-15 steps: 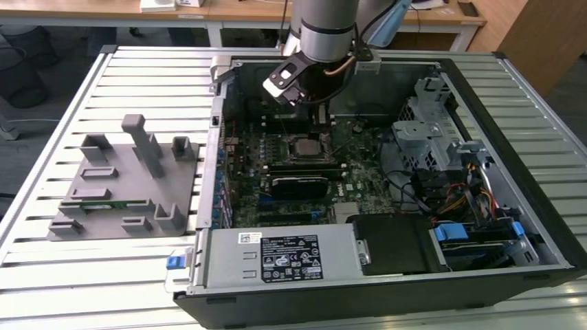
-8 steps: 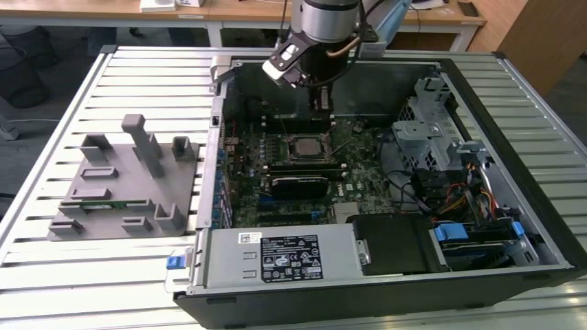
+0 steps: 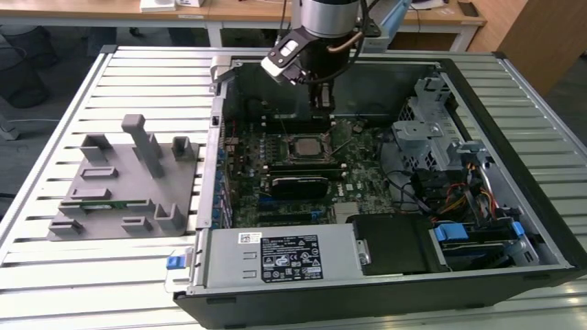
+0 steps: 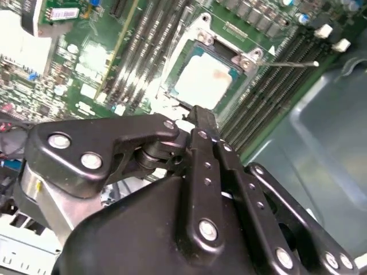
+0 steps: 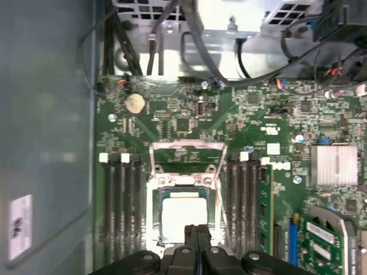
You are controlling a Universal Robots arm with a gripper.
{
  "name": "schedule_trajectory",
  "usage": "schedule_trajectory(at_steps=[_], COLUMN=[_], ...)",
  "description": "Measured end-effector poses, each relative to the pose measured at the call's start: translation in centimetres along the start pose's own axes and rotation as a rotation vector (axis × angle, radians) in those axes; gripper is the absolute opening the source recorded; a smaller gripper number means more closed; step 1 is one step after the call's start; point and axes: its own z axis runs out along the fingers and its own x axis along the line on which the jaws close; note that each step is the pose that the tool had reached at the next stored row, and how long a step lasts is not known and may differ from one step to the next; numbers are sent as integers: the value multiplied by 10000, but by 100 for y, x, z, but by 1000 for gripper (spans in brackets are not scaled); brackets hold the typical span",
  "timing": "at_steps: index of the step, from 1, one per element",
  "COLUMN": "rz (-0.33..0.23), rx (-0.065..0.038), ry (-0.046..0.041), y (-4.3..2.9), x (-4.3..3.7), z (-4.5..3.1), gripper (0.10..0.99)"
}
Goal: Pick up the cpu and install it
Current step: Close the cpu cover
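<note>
The cpu (image 3: 307, 146) lies flat in the socket on the green motherboard (image 3: 362, 180) inside the open computer case; its silvery top shows in both wrist views (image 4: 203, 80) (image 5: 183, 211). My gripper (image 3: 321, 104) hangs above the board, just behind the socket toward the case's rear wall. Its black fingers are pressed together with nothing between them (image 4: 202, 121) (image 5: 198, 230). The fingertips are apart from the chip and a little off its edge. The socket's metal load plate (image 5: 186, 153) is swung open, and a thin lever (image 4: 287, 64) sticks out beside it.
Memory slots (image 5: 120, 212) flank the socket. A grey parts fixture (image 3: 124, 182) holding a green memory stick (image 3: 112, 204) sits on the slatted table at the exterior view's left. A power supply (image 3: 280, 256), a drive cage (image 3: 427, 134) and cables (image 3: 458, 199) crowd the case.
</note>
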Motion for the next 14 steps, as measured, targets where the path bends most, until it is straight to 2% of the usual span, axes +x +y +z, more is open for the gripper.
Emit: schedule_trajectory(at_steps=[5,7,10,14], rz=[0,3,-29,-345], rx=[-5,-3,-10,-121], ry=[21,128,143,149], y=[0,13,78,93], x=[-132,-135,-134,-133], z=[11,13,20,34], gripper=[106,106,106,106])
